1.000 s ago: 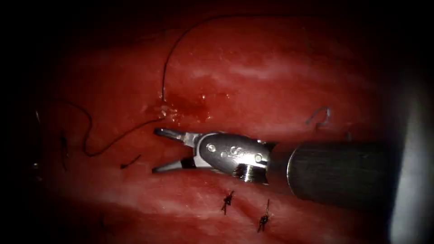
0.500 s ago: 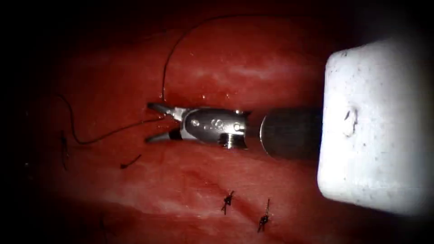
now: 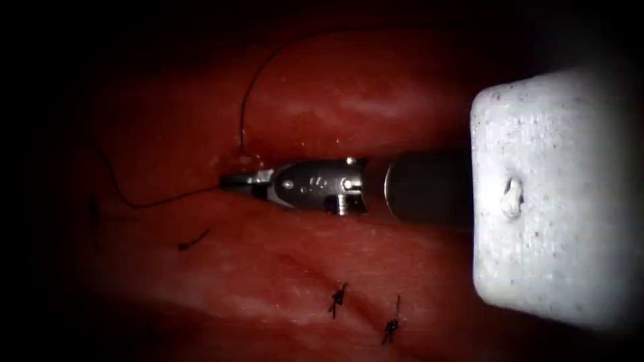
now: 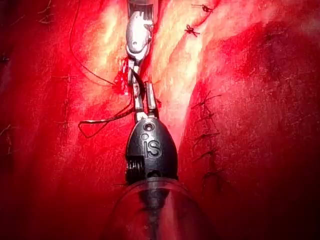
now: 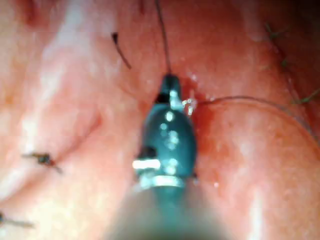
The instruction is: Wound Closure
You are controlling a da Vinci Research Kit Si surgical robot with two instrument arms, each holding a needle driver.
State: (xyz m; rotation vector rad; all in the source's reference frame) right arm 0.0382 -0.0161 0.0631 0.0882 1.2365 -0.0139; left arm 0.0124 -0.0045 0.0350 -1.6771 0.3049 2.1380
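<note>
My right tool [image 3: 231, 179] reaches in from the right and lies along the cut in the tissue [image 3: 349, 100]. Its jaws are shut on the dark thread [image 3: 161, 199] at the wet spot where the thread leaves the tissue. One strand runs left from the jaw tips, another [image 3: 245, 114] climbs and arcs away behind. The right wrist view has the same shut tips [image 5: 170, 80] with thread [image 5: 162, 35] leading off them. In the left wrist view my left tool [image 4: 142, 100] has its jaws parted, facing the right tool [image 4: 137, 35]. A dark strand crosses them; I cannot tell if it is held.
Two tied stitches [image 3: 339, 295] [image 3: 390, 325] sit in the tissue in front of the right tool's shaft. A short cut end of thread [image 3: 194, 239] lies loose to the front left. Red fluid [image 3: 243, 161] glistens around the thread's exit.
The right tool moved back and slightly left to the thread's exit spot, and its open jaws closed on the thread. The left strand's loop has flattened.
</note>
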